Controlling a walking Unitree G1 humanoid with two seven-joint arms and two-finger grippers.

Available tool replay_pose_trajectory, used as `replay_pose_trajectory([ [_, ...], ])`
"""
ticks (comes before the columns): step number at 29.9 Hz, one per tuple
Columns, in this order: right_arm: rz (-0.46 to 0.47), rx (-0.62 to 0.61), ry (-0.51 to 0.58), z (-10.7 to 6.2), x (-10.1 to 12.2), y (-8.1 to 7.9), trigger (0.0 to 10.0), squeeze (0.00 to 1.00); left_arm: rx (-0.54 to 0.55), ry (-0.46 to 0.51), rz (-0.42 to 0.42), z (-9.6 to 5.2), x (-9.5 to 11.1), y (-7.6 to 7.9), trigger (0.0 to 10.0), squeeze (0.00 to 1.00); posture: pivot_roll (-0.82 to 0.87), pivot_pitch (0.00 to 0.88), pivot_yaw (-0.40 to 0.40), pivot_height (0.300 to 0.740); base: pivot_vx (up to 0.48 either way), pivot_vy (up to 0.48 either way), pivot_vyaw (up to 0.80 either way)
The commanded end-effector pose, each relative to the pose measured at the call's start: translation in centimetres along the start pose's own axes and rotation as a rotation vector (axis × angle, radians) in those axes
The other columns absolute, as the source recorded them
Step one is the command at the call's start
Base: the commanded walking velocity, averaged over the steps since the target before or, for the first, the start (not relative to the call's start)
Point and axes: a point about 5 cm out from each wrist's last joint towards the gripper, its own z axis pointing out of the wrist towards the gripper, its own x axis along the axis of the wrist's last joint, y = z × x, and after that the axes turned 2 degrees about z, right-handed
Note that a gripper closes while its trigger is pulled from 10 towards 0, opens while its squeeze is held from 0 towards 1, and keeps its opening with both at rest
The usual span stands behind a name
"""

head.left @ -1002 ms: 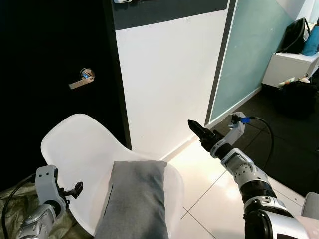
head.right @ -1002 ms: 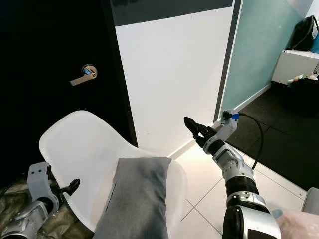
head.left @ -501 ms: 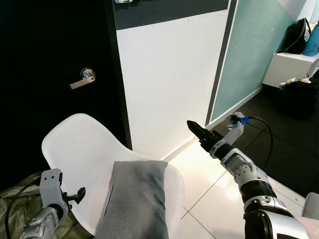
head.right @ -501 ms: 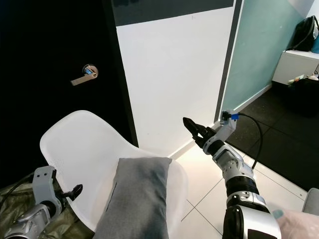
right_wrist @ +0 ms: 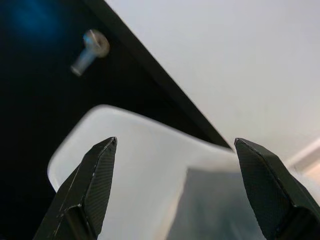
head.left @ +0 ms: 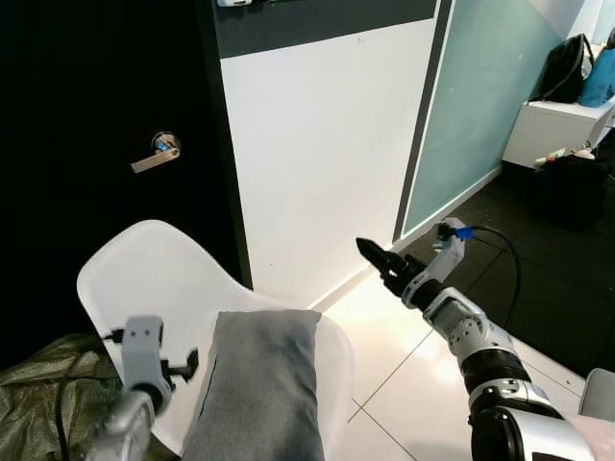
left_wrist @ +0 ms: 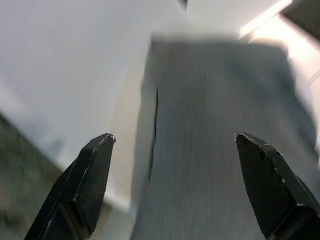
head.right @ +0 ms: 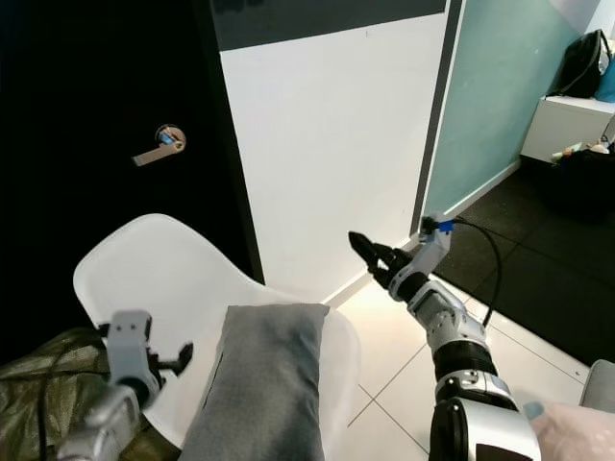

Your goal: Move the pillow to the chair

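The grey rectangular fabric pillow [head.left: 258, 384] lies on the white moulded plastic chair [head.left: 144, 279], ahead of 2 wide-open, empty grippers, left [left_wrist: 172, 165] and right [head.left: 370, 252]; overhanging the seat's front, it may slide off.

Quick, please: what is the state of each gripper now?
Left gripper: open, empty, above the grey pillow.
Right gripper: open, empty, in the air.
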Motion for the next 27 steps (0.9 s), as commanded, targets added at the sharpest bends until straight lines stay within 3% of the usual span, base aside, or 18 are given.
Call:
replay_pose_trajectory([
  [1,-0.011,-0.052,-0.045,-0.5,-1.3,0.8,10.0,0.0,0.019,-0.03,0.013,-0.2,-1.0,0.0,10.0,0.0,-0.19,0.0,-0.008,0.74,0.0,0.0,0.0],
  [5,-0.034,-0.183,-0.104,-2.1,-3.3,2.8,10.0,0.0,0.057,-0.074,0.022,-0.3,-1.6,-0.2,10.0,0.0,-0.18,0.0,-0.001,0.74,-0.166,0.0,0.0],
  [10,-0.057,-0.253,-0.153,-2.8,-4.7,3.6,10.0,0.0,0.07,-0.078,0.023,-0.1,-1.5,-0.2,10.0,0.0,-0.18,0.0,-0.002,0.74,-0.359,0.0,0.0],
  [17,-0.172,-0.437,-0.359,-5.1,-8.7,5.4,10.0,0.0,0.098,-0.092,0.005,0.2,-1.6,-0.6,10.0,0.0,-0.17,0.0,-0.009,0.74,-0.366,0.0,0.0],
  [27,-0.224,-0.549,-0.379,-6.6,-9.0,6.7,10.0,0.0,0.111,-0.105,0.0,0.0,-2.0,-1.1,10.0,0.0,-0.17,0.0,0.003,0.74,-0.366,0.0,0.0],
])
